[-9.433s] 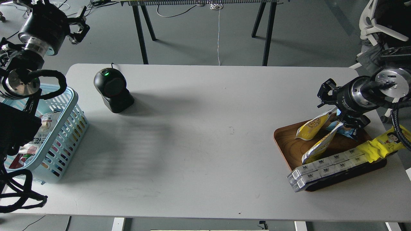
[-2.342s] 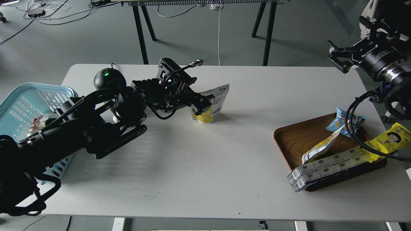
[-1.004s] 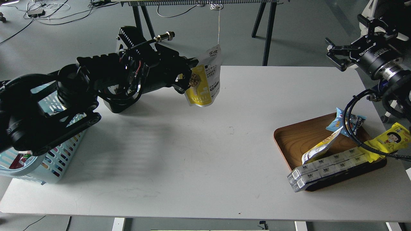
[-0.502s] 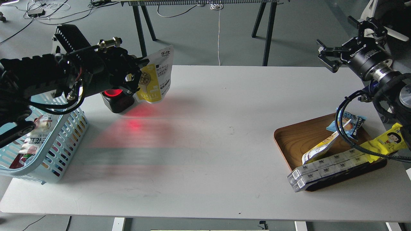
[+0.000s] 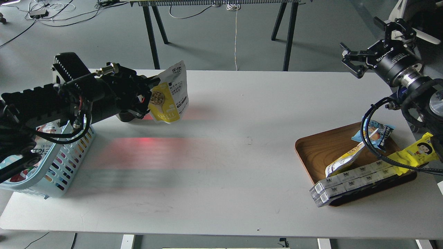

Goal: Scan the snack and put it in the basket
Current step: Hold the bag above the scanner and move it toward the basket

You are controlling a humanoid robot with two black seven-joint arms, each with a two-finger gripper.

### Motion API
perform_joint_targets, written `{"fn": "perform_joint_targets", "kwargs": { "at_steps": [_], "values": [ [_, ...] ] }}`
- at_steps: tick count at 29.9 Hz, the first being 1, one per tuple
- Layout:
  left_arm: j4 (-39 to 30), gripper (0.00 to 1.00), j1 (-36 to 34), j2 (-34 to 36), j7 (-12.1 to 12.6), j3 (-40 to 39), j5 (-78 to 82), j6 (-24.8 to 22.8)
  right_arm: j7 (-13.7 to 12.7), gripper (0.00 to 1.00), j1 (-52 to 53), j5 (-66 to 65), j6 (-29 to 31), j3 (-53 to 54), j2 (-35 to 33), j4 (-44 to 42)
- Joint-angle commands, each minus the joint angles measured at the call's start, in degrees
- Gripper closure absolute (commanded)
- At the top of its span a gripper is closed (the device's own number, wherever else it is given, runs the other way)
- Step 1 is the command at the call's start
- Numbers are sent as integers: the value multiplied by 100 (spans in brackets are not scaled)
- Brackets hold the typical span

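Observation:
My left gripper (image 5: 149,92) is shut on the snack (image 5: 170,94), a pouch with a white top and a yellow lower front. It holds the pouch upright above the table at the back left, in front of the black scanner (image 5: 125,117), which my arm mostly hides. Red light falls on the table below. The light blue basket (image 5: 65,162) stands at the left edge, partly behind my arm, with packets inside. My right gripper (image 5: 373,43) is open and empty, high at the back right.
A brown wooden tray (image 5: 313,152) at the right holds a blue packet (image 5: 379,130), a second yellow pouch (image 5: 344,159), white boxes (image 5: 353,181) and a long yellow wrapper (image 5: 415,152). Black table legs stand behind the table's far edge.
My left gripper has closed on the snack and brought it in front of the scanner. The red glow on the table has spread. My right arm has risen, moved aside and opened its gripper.

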Motion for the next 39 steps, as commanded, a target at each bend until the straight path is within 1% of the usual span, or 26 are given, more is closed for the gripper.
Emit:
{"fn": "perform_joint_targets", "kwargs": {
  "at_steps": [1,12,17,20,23,29,36,39],
  "values": [
    [3,99,23,24,1,-16,0,-14,0,1,0,0,0,-5,11,-2],
    [30,99,32,7,19,-24,0,21,0,1,0,-9,0,-5,20,-2],
    [91,99,41,7,212,-7,0,-14,0,1,0,-9,0,-5,20,-2],
    [135,99,76,24,230,2,0,-49,0,1,0,-9,0,-14,20,-2],
    [135,99,85,59,317,11,0,-277,0,1,0,-17,0,-14,20,-2],
    [135,99,67,191,335,-15,0,-840,0,1,0,-79,0,3,20,-2],
    [135,99,-20,209,309,-33,0,-1192,0,1,0,-79,0,3,20,-2],
    [127,99,-73,226,282,-42,0,-1253,0,1,0,-88,0,3,64,-2]
  ]
}}
